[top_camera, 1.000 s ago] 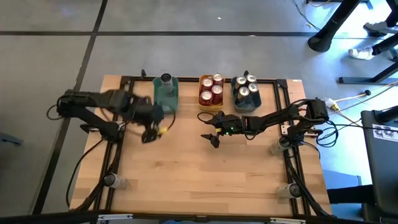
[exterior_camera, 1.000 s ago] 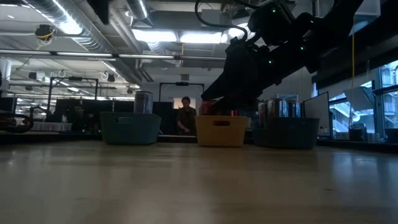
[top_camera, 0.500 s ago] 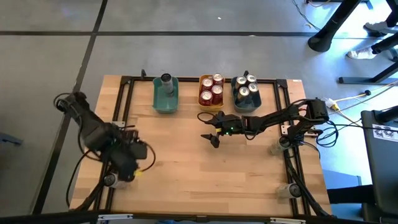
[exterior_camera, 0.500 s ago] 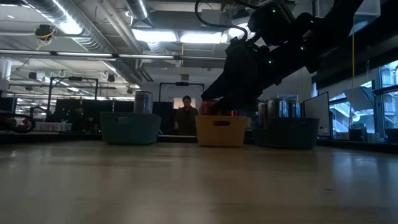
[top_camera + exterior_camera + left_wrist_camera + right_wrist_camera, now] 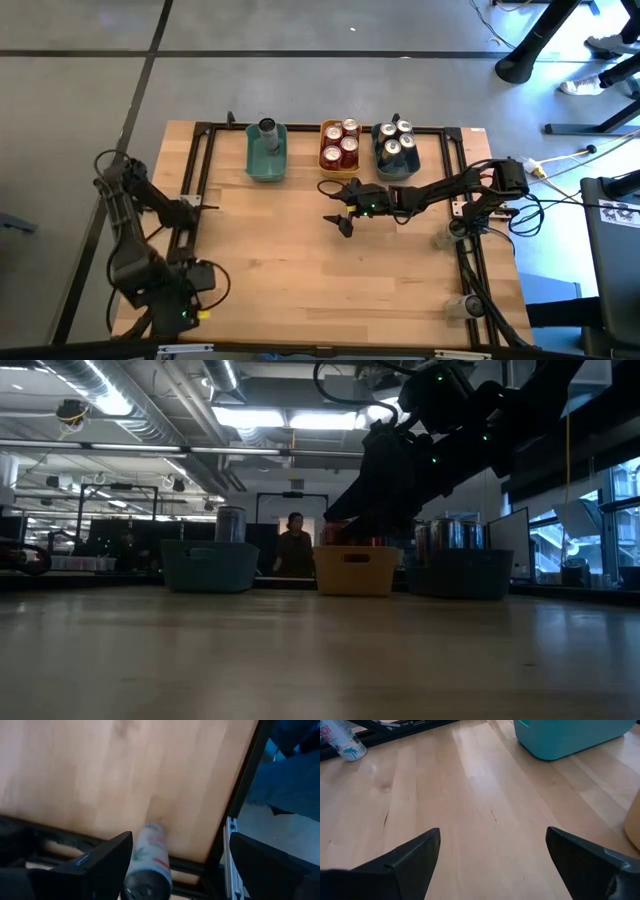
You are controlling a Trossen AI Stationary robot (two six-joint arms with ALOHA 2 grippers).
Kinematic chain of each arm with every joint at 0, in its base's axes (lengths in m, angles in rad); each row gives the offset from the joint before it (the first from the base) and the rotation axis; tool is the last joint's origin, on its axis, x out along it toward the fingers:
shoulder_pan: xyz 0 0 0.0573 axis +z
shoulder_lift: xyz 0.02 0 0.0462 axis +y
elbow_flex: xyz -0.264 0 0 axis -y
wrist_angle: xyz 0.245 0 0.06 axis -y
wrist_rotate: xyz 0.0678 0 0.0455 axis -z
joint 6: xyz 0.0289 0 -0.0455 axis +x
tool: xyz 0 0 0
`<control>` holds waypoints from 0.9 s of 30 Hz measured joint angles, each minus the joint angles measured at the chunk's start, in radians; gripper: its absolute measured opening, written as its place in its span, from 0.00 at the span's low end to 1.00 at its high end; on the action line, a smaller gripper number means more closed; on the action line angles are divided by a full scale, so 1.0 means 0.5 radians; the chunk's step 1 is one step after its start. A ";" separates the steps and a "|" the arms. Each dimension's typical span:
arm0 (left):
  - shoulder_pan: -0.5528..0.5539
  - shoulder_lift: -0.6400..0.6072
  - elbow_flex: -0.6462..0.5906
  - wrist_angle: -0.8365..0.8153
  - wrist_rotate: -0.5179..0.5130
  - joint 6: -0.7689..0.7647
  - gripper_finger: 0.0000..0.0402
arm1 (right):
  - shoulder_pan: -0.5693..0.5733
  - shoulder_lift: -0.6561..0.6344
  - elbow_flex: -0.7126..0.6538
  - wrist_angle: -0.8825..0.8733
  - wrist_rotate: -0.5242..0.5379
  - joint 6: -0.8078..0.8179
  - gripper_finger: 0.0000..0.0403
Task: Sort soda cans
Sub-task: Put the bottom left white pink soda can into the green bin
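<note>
1. Wood table, bins along far edge: one can in teal bin, the rest in yellow and grey.
2. Left gripper at near-left corner, fingers wide, empty; a can lay between them, pointing away.
3. Right gripper mid-table, wide, empty, farther.

Light wooden table with a black frame along its edges. At the far edge, three bins in a row: teal bin with one can, yellow bin with red cans, grey bin with cans. A white can at the near-left corner, another at the near-right. Middle bare.
</note>
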 joint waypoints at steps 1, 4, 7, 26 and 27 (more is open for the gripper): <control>-0.041 0.018 0.000 0.000 0.003 -0.054 0.80 | 0.000 0.000 0.000 0.000 0.000 0.000 0.89; -0.152 0.064 0.000 -0.040 0.005 -0.164 0.80 | 0.000 0.000 0.000 0.000 0.000 0.001 0.89; -0.230 0.096 -0.001 -0.106 0.010 -0.247 0.80 | 0.000 0.000 0.000 0.000 0.000 0.001 0.89; -0.515 0.095 -0.136 -0.205 0.011 -0.841 0.80 | 0.002 0.000 0.000 0.009 0.000 0.016 0.89; -0.524 0.094 -0.166 -0.205 0.030 -0.854 0.80 | 0.002 0.000 0.000 0.011 0.000 0.016 0.89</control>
